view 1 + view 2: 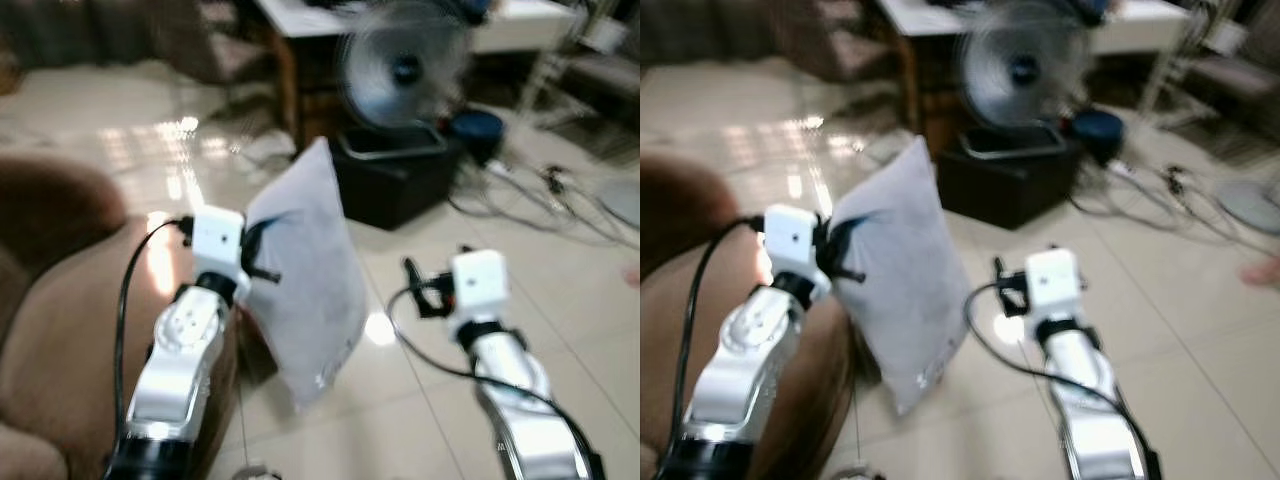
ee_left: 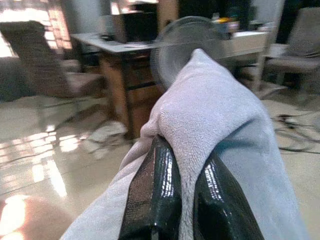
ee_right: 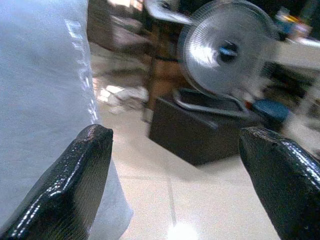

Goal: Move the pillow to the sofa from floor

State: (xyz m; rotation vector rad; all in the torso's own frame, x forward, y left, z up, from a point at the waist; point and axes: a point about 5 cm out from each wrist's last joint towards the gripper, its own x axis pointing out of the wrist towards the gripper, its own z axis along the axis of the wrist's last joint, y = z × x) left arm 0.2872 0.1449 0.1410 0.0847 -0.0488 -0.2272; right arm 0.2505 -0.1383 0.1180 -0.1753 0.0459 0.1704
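Observation:
A pale grey pillow (image 1: 305, 270) hangs upright above the tiled floor, next to the brown sofa (image 1: 60, 320) on my left. My left gripper (image 1: 258, 250) is shut on the pillow's edge, and its two black fingers (image 2: 155, 195) pinch a fold of the fabric (image 2: 210, 115). To the right of the pillow, my right gripper (image 1: 420, 285) is held up with its fingers (image 3: 75, 185) wide open and nothing between them. The pillow's side (image 3: 40, 100) lies close beside the right gripper's one finger.
A fan (image 1: 400, 65) stands on a dark box (image 1: 395, 175) on the floor ahead. A desk (image 1: 300, 20) stands behind them. Cables (image 1: 540, 200) trail across the tiles at the right. Bare tiles (image 1: 560, 300) lie to the right of my right arm.

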